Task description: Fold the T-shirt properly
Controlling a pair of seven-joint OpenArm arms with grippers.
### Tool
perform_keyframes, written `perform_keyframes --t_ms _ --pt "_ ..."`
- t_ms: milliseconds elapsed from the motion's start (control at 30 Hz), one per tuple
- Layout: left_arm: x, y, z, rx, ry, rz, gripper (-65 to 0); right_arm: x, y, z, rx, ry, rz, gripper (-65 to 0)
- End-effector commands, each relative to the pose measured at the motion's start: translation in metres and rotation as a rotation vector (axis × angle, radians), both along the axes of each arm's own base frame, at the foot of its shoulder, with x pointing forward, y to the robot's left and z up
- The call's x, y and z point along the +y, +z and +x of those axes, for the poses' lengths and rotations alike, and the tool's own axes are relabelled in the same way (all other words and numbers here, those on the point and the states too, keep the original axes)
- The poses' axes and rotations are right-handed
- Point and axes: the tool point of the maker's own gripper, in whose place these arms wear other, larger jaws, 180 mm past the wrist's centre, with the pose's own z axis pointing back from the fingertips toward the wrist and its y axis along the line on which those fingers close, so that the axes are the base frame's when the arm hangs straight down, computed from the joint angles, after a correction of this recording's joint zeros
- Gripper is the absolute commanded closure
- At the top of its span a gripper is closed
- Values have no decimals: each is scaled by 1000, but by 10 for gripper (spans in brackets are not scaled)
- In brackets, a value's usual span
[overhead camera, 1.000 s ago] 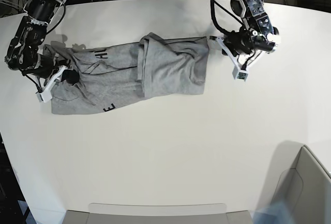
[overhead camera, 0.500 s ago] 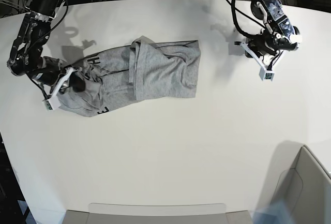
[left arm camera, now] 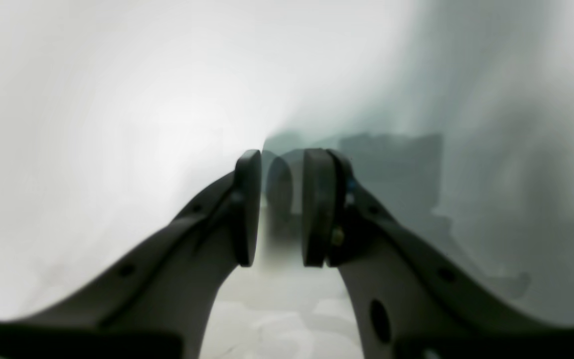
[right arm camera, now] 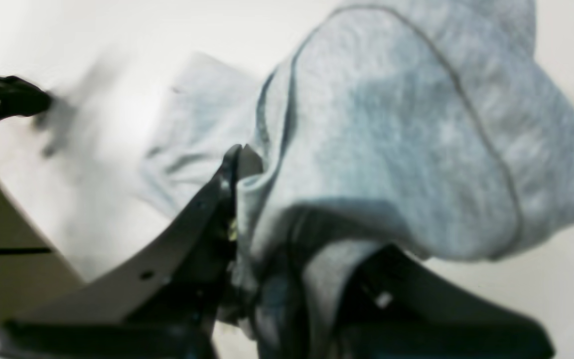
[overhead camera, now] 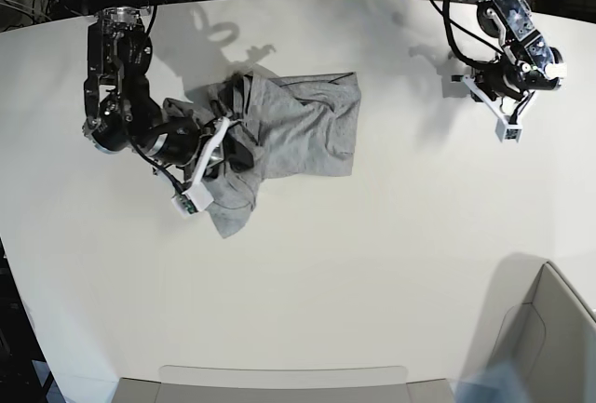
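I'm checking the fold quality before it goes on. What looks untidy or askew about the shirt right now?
The T-shirt is bunched rather than flat: its left part is heaped and twisted around the right pincer, which grips the cloth. The left pincer is off to the side, holding nothing.

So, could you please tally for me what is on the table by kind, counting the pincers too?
T-shirt: 1
Pincers: 2, left and right
Grey bin at the table corner: 1
Total: 4
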Motion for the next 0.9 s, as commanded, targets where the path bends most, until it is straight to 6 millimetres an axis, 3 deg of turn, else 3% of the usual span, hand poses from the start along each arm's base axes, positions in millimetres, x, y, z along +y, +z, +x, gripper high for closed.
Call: perform_keyframes --t_ms 0,333,633,667,867 --pt "7 -3 -15 69 9 28 -145 8 11 4 -27 9 21 0" --pt "7 -3 -15 71 4 29 -145 45 -23 -13 72 -15 -139 0" --pt "6 -2 -12 66 0 29 -146 78 -30 -8 -33 -17 -328 0" --pt "6 -2 -12 66 0 29 -146 81 -30 -9 -46 -13 -351 -12" --pt "5 -3 -12 68 0 28 -146 101 -34 -32 -111 110 -542 -225"
